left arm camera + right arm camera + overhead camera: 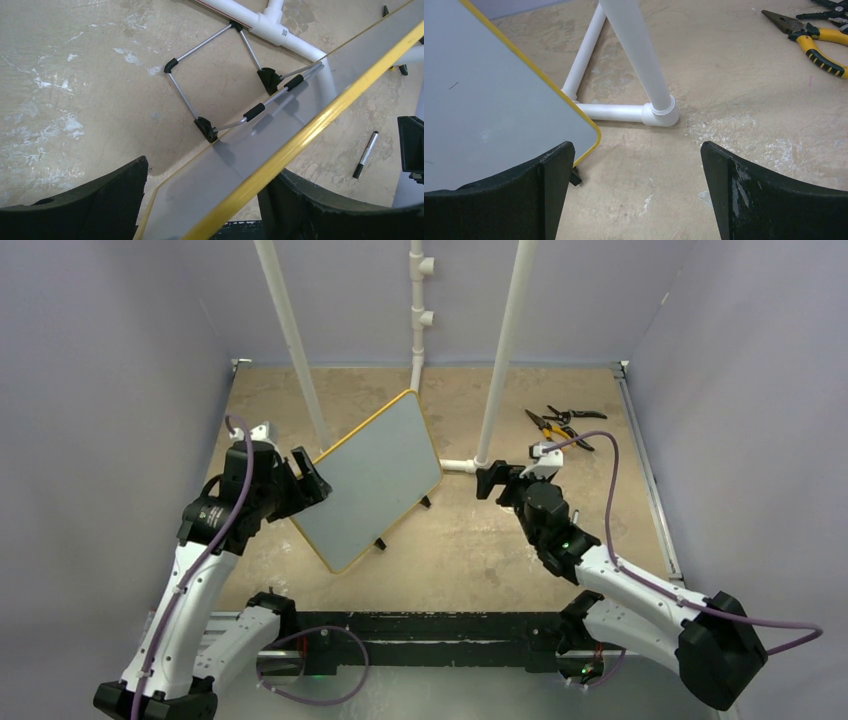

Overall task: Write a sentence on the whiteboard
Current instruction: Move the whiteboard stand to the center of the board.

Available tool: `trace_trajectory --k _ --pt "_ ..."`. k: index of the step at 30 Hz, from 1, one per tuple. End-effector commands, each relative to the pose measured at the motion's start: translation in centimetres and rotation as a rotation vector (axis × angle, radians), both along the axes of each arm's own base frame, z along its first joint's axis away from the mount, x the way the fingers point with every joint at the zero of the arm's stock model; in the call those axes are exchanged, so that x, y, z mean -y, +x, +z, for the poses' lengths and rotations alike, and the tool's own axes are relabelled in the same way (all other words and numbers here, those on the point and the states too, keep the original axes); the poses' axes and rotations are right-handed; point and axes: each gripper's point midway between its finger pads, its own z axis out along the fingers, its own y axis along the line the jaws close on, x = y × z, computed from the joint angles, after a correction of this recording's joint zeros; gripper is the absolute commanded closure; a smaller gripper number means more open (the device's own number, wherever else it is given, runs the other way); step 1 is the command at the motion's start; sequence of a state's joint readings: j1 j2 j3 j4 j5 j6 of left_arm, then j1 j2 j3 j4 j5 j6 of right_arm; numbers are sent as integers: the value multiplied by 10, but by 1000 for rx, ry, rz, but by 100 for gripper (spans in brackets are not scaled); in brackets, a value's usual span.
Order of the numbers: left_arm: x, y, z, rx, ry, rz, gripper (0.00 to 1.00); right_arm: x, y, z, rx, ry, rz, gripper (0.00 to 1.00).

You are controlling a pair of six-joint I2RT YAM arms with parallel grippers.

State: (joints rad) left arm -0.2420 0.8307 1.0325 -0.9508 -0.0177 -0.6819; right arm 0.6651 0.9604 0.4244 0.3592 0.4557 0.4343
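Note:
The whiteboard [380, 480], pale grey with a thin yellow frame, stands tilted on a wire stand [200, 75] in the middle of the table. Its face [484, 100] is bare apart from a tiny dark stroke; no sentence is written on it yet. My left gripper [312, 477] is at the board's left edge, open, its fingers straddling the yellow rim [300, 140] with the board's back [225, 165] between them. My right gripper [487, 480] hovers open and empty just right of the board's near right corner [591, 135]. A black-and-silver marker [366, 155] lies on the table by my right arm.
White PVC poles [300, 350] [505, 350] rise behind the board, joined by floor pipes and an elbow [661, 112] close to the right gripper. Yellow-handled pliers [560, 423] [819, 47] lie at the back right. Grey walls enclose the tan table.

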Motion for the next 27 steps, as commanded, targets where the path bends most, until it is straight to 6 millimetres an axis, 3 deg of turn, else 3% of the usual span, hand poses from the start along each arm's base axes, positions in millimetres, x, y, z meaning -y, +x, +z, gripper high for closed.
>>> trace_trajectory --k 1,8,11,15,19,23,27 --pt "-9 8 41 138 46 -11 23 10 7 25 37 47 -79 1" --pt "-29 4 101 333 152 -2 17 21 14 28 -44 29 -148 1" --pt "-37 9 121 374 238 -26 15 35 17 28 -85 40 -185 1" --pt "-40 34 160 489 335 -51 13 69 16 21 -155 59 -283 1" --pt "-32 79 191 625 377 -64 11 107 13 10 -234 120 -379 1" --pt "-16 129 179 668 400 -105 11 152 8 -18 -342 170 -504 1" --pt "-7 149 158 689 403 -133 11 185 -3 -67 -513 265 -573 1"
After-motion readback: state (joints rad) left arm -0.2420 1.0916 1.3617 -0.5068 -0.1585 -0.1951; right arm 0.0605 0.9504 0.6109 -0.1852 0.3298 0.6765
